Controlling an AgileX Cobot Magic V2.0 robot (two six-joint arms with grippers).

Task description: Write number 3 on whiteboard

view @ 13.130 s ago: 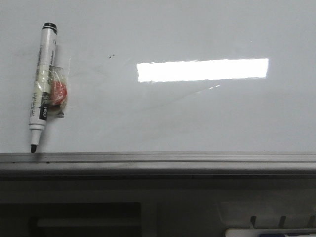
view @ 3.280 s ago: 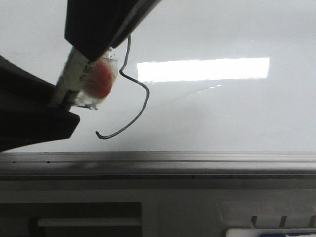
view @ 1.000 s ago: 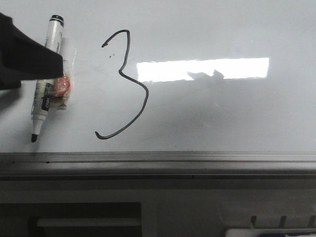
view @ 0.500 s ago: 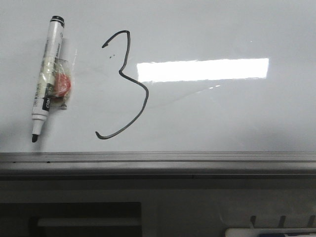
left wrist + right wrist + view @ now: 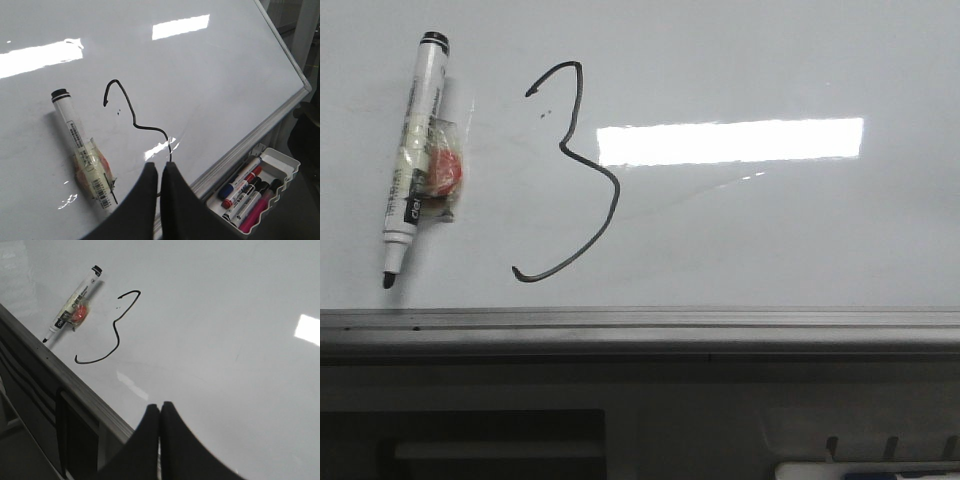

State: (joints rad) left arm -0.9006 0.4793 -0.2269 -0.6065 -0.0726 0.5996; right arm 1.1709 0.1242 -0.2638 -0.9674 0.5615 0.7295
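Left gripper [image 5: 161, 167] is seen in its wrist view w/ both dark fingers pressed together, only a hairline seam between them, nothing pinched. It's held above the whiteboard [image 5: 210, 75], off the surface, tips aimed toward the lower stroke of the number 3 [image 5: 134, 120]. Right gripper [image 5: 160, 407] is likewise closed tight, fingers flush, nothing gripped; it's held over the bare board near the edge rail [image 5: 60, 375], well apart from the writing. Neither arm is caught in the front view.

Count: one number 3 [image 5: 572, 172] is drawn on the whiteboard [image 5: 770, 230], left of centre, its top hook near two tiny specks [image 5: 544, 113], its bottom hook just above the grey rail [image 5: 640, 322]. The bright rectangular reflection [image 5: 730, 141] is touched by the 3's middle bend at its left end.

One marker [image 5: 413, 158] is laid flat on the board, left of the 3 and apart from it, uncapped tip toward the rail, black end away. A red blob wrapped in clear tape [image 5: 444, 173] is stuck to its barrel.

One tray [image 5: 260, 192] is seen past the board's edge in the left wrist view; four or five spare markers [image 5: 242, 182] are held in it — exact no. can't be told.
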